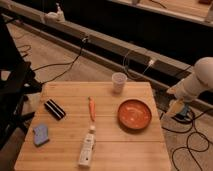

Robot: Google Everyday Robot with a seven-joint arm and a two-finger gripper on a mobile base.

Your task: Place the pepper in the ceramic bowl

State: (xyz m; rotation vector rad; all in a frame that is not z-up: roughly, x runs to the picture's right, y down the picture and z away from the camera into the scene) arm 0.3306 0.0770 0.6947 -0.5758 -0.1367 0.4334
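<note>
The pepper [92, 108] is a thin orange-red strip lying lengthwise in the middle of the wooden table [65, 150]. The ceramic bowl [134, 114] is a shallow orange-red dish with a darker rim on the right side of the table, about a hand's width right of the pepper. The white arm comes in from the right edge, and my gripper [177, 111] hangs off the table's right side, beyond the bowl and apart from both things.
A translucent whitish cup [119, 82] stands at the table's back edge. A white tube with a cap [87, 148] lies just in front of the pepper. A black striped block [54, 109] and a blue sponge [41, 134] lie on the left. Cables run over the floor.
</note>
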